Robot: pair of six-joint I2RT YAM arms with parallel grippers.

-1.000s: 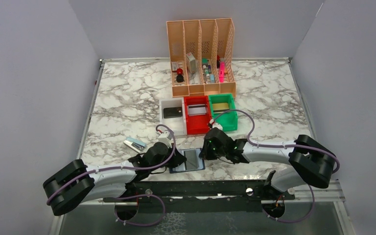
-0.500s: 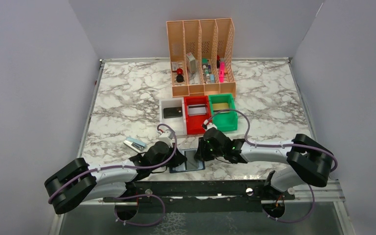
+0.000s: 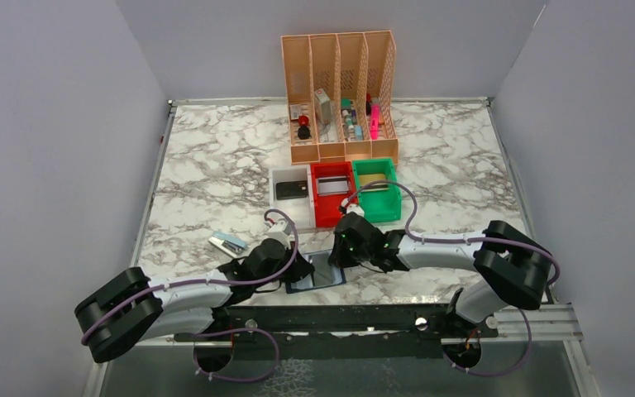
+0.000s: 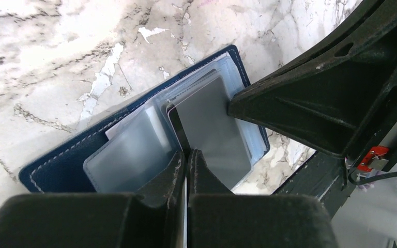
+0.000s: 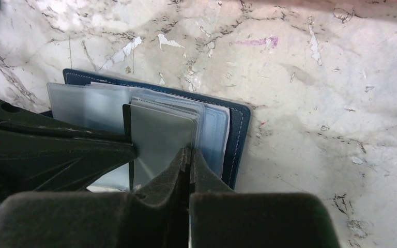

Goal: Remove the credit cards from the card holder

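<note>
Marble bench (image 3: 215,165), near edge: navy holder (image 3: 327,279) lies open and flat between 2 arms. Clear pockets (image 4: 129,155) fanned on top, grey card (image 5: 160,139) showing among them. Left claw (image 4: 186,161) pressed together at pocket edge. Right claw (image 5: 188,157) pressed together at grey card's corner. Grip on either: cannot tell. Behind: black card (image 3: 291,189) in white bin (image 3: 279,174), silver card (image 3: 331,186) in red bin (image 3: 331,217), gold card (image 3: 372,180) in green bin (image 3: 383,208).

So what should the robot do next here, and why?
Probably draw the right gripper back slowly, sliding the grey card out. Its jaws look shut on the card's edge, the card sits partly in a clear pocket, and the left gripper, also shut, seems to pin the holder.
</note>
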